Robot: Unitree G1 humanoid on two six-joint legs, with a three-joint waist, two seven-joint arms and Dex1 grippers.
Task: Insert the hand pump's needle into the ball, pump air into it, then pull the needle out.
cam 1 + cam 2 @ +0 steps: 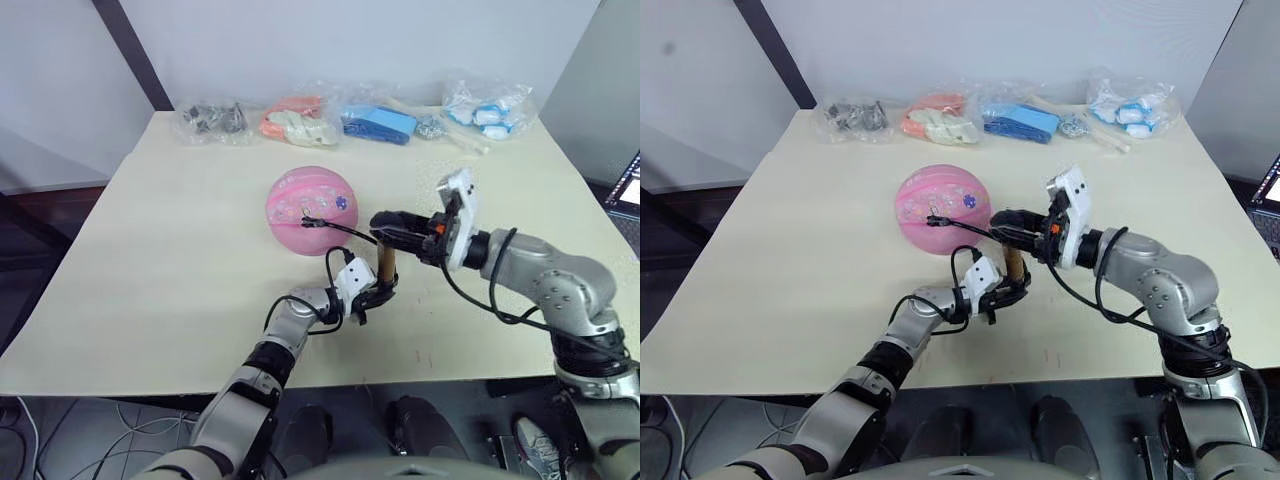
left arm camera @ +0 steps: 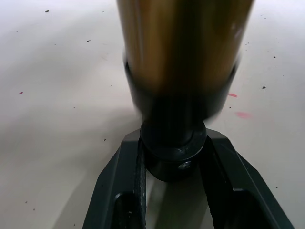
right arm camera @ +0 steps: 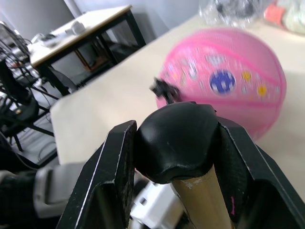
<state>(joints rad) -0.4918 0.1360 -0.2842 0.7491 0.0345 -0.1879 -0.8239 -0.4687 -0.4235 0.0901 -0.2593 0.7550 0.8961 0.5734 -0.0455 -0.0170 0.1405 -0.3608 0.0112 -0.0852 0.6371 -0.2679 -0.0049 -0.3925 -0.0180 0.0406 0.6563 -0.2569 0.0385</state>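
The ball (image 1: 311, 209) sits just above the middle of the head views, on the cream tabletop (image 1: 150, 260). The hand pump (image 1: 385, 263) stands upright right of centre, just below and to the right of the ball. Its thin black hose (image 1: 345, 229) runs up and left to the ball's near face, where a dark fitting meets the rubber. The needle itself is too small to make out, so I judge it seated in the valve, not yet pulled.

The left pincer (image 1: 1008, 292) is closed on the pump's black bottom cap. The left wrist view shows both fingers (image 2: 125, 191) hugging that cap, with the brass barrel rising above. The right pincer (image 1: 1005, 222) comes in from the right of the frame and is clamped on the black head at the top of the pump, its two fingers (image 3: 107, 176) pressed to either side.

The step in hand looks like pumping. To do it well, the right arm should stroke straight along the barrel's axis (any sideways push would tilt the pump and tug the hose). The left pincer needs to pin the base firmly to the tabletop. The ball rests free, so a jerk on the hose could roll it or lever the needle out early.

Clear bags (image 1: 380, 122) of small items line the top edge of the tabletop, close together.
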